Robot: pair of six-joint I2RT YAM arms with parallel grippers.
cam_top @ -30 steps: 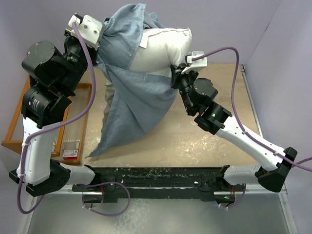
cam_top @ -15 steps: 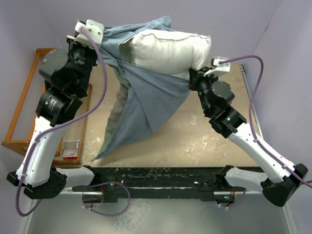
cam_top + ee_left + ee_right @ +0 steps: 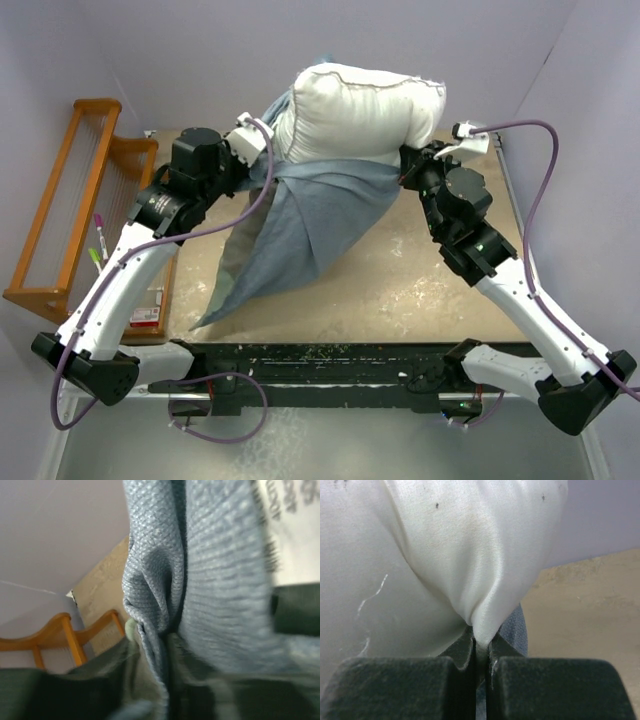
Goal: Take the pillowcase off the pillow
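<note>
1. Left claw (image 3: 161, 647): opening on a fold of the pillowcase (image 3: 300, 215).
2. Right claw (image 3: 480, 647): clamped on a pinched corner of the pillow (image 3: 365, 110).
3. Pillow: held up over the far side of the desk (image 3: 430, 280), mostly bare.
4. Pillowcase: hangs beneath the pillow with its grey-blue inside showing. Its tip trails towards the desk's near left.

More of the pillow (image 3: 360, 110) bare, farther right; the pillowcase (image 3: 300, 225) lower.

We're in a robot lab cell: plain lilac walls (image 3: 180, 50) boxing a scuffed table (image 3: 430, 285), arms (image 3: 125, 290) bolted to its rail (image 3: 320, 362).
</note>
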